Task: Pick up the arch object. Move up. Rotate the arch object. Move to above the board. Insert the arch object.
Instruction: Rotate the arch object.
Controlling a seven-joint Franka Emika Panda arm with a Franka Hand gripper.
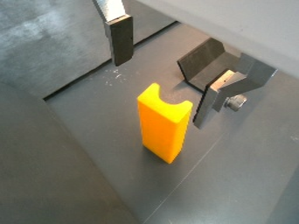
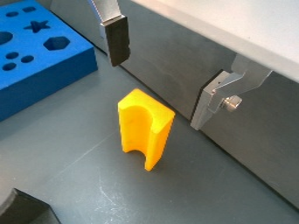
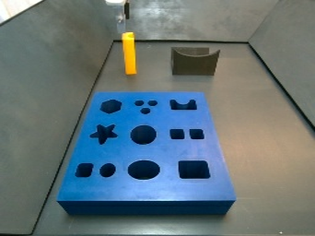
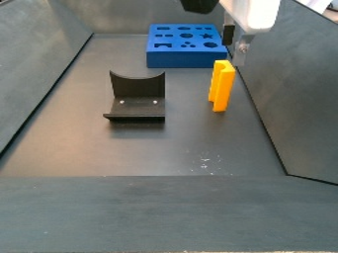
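The arch object (image 1: 162, 122) is a bright yellow-orange block standing upright on the dark floor, its curved notch facing sideways. It shows in both wrist views (image 2: 145, 129) and in both side views (image 3: 129, 53) (image 4: 222, 85). My gripper (image 1: 163, 87) (image 2: 159, 92) is open and empty, just above the block. Its fingers (image 1: 121, 39) (image 2: 216, 96) stand wide apart on either side, clear of the block. In a side view the gripper (image 4: 243, 42) hangs over the block beside the right wall. The blue board (image 3: 147, 147) (image 4: 188, 45) (image 2: 35, 52) lies flat, apart from the block.
The dark fixture (image 3: 193, 60) (image 4: 136, 97) (image 1: 211, 59) stands on the floor beside the arch object. Grey walls enclose the floor on the sides (image 4: 284, 89) (image 3: 55, 46). Bare floor lies between the block and the board.
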